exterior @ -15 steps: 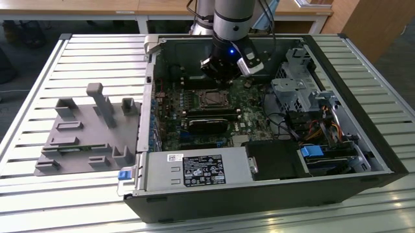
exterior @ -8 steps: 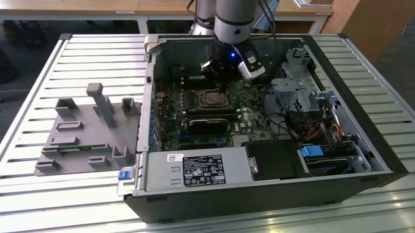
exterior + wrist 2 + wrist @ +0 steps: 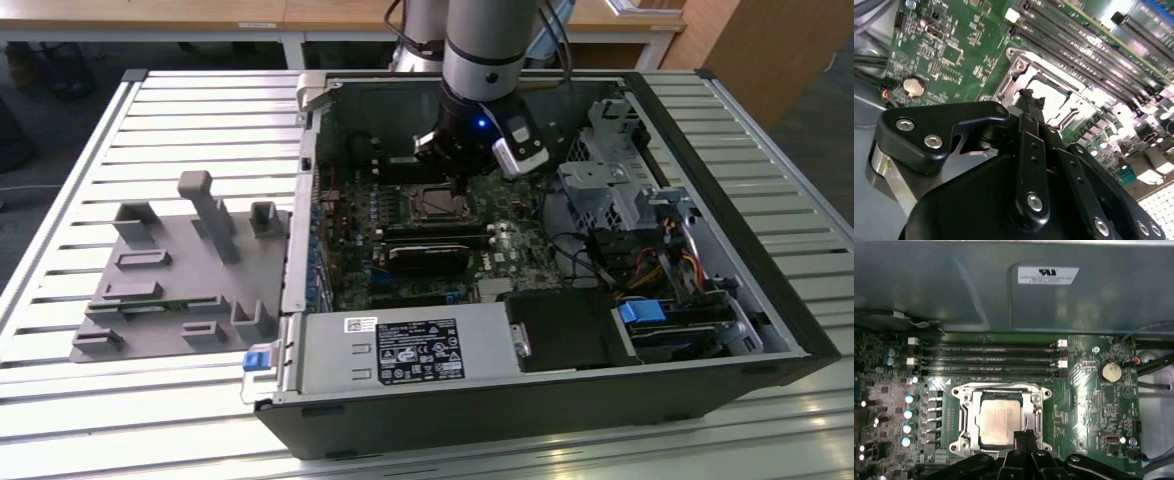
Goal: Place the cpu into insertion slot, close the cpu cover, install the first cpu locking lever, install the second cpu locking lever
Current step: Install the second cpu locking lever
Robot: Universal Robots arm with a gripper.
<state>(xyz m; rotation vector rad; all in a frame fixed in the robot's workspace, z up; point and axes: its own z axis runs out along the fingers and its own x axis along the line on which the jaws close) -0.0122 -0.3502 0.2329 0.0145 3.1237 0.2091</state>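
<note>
One small flat square chip with a pale silvery-tan metal face, the cpu (image 3: 999, 418), already lies seated in the insertion slot (image 3: 970, 416), the small square socket with a silvery metal rim, and the thin square silvery metal frame of the cpu cover (image 3: 1035, 410) appears to lie flat around it with the chip's face showing through its window; whether it is latched I cannot tell. In the exterior view the socket (image 3: 434, 203) sits toward twelve o'clock of the green motherboard's (image 3: 400, 245) middle. The black tool (image 3: 1025, 436) hangs directly over the socket's edge, its slim fingertips drawn close together into a narrow point and holding nothing; in the second wrist view that point (image 3: 1029, 96) hovers at the cover's border. By my judgement, placing the chip is done and the work stands at the cover or the locking levers, which are too slim to make out; any press here calls for a light, straight push so the thin frame is not bent or the chip shifted. Outward from the socket, long black memory slots (image 3: 986, 356) run just beside it, and a round silver coin battery (image 3: 1111, 371) sits at about two o'clock in the first wrist view. All this lies inside the open black computer case (image 3: 534, 410), which also holds a black-labelled power supply box (image 3: 400, 350) at six o'clock. A grey moulded parts holder (image 3: 160, 280) rests on the slatted metal surface (image 3: 80, 160) at nine o'clock.
</note>
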